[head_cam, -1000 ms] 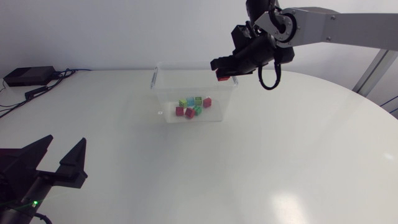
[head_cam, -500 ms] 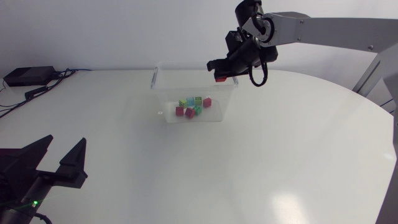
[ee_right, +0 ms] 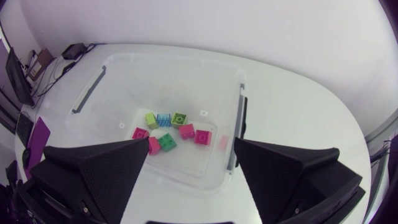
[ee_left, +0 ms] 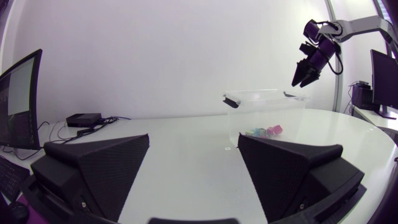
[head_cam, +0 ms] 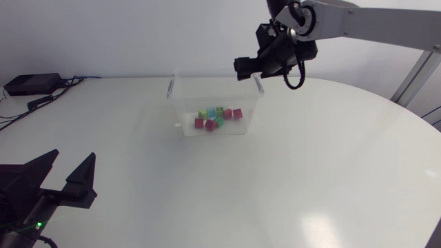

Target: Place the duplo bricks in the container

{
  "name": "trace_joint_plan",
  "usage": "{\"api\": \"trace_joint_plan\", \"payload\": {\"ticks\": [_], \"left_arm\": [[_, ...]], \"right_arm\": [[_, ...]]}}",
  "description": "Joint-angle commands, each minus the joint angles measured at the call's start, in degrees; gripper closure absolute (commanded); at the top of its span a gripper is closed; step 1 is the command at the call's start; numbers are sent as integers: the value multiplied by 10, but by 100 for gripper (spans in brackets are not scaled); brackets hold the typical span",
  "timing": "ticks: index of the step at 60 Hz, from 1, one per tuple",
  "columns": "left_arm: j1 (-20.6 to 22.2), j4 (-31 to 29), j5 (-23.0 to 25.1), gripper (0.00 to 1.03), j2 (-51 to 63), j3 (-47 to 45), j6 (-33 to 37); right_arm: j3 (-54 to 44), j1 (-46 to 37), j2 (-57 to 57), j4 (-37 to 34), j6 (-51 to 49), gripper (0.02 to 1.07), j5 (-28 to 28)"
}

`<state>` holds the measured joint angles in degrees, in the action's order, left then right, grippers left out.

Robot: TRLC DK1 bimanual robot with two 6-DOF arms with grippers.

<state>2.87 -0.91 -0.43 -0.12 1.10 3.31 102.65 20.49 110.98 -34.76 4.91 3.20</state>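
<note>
Clear container (head_cam: 180, 103), on the table (head_cam: 310, 172): duplo bricks (head_cam: 217, 117), pink, red, green and blue, lie loose on its floor. Right gripper (head_cam: 242, 69): above the container's far right corner, jaws spread. Left gripper (head_cam: 72, 160): low at the near edge, well apart, jaws spread.

**Lighting and distortion**
Bright, even light is falling from above. The table (head_cam: 207, 193) is showing a soft glare patch, and the container (head_cam: 185, 114) is casting a faint shadow. Wrist views are bending lines toward their edges.
</note>
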Motion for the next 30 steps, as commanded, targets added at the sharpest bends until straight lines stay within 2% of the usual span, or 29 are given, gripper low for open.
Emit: {"api": "trace_joint_plan", "payload": {"ticks": [1, 16, 30], "left_arm": [[3, 5, 1, 4, -6, -10, 11], [3, 5, 1, 4, -6, -10, 11], [3, 5, 1, 4, -6, -10, 11]], "right_arm": [[-35, -3, -66, -4, 17, 6, -9], [-95, -5, -176, -4, 22, 6, -36], [-198, -19, -305, 0, 19, 6, -43]]}}
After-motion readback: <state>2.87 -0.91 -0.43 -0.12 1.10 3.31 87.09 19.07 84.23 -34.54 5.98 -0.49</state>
